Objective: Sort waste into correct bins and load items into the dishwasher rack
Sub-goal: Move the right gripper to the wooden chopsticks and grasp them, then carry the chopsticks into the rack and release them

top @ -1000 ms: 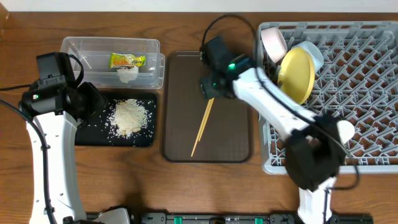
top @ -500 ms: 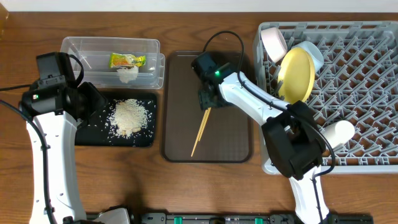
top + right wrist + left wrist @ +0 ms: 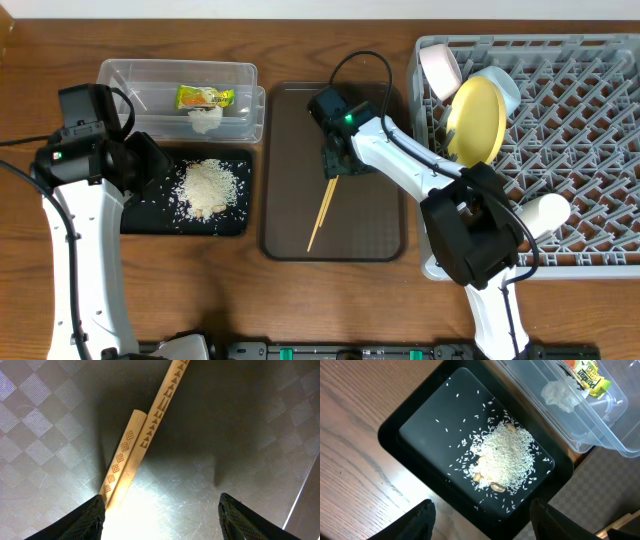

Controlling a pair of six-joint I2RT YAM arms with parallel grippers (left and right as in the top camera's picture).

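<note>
Wooden chopsticks lie side by side on the textured floor of the dark-brown serving tray, and my right gripper hangs directly over them. Its jaws stand wide apart and grip nothing. In the right wrist view the pair runs up and away from me, hard by one finger and well clear of the other; one stick ends short while its neighbour carries on past the top edge. I cannot tell whether that finger touches the wood. From overhead, the right gripper sits at the upper end of the chopsticks, which slant down across the middle of the serving tray.

My left gripper hovers over the left end of the black tray, jaws apart and empty. Rice is heaped in the middle of that tray with stray grains scattered around it. Just beside it stands the clear tub, holding the snack wrapper and, touching it, the crumpled tissue.

Off to my right, the grey dishwasher rack holds the yellow plate on edge between its pegs, with a white bowl close beside it.
</note>
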